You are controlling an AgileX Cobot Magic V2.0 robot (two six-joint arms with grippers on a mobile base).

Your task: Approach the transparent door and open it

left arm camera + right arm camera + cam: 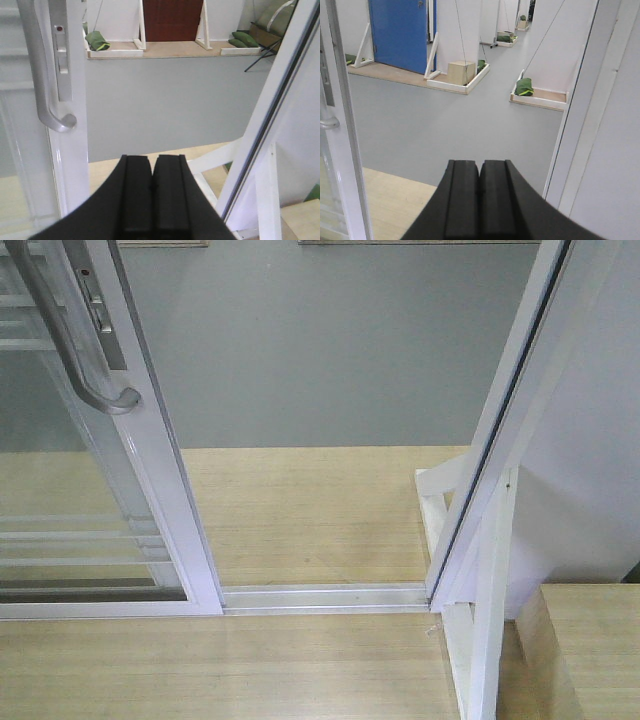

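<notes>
**Handle lies up and to the left of the left jaws**

The transparent door (168, 490) is seen at the left of the front view, its white edge standing on the floor track (320, 597). A wide gap is seen between that edge and the slanting white frame post (500, 430) on the right, with grey floor (330, 350) showing through. From this the door is judged to be largely drawn aside, though how much travel remains cannot be told.

The grey pull handle (58, 335) is fixed to the door's edge. Its long axis runs upright along the edge, and its lower end hooks back toward the frame.

The left gripper (152, 165) is seen with its jaws clenched together on nothing. In the left wrist view the handle is placed above and to the left of them, apart and not touched. The right gripper (480, 167) is likewise clenched and empty. In its view only a sliver of the handle is caught at the far left edge, while the frame post fills the right side.

The left arm is therefore judged the nearer one. Should the door need to be pushed further, a move up and leftward would be called for. The handle would be met across its upright bar, and the door would be driven leftward along the track.
</notes>
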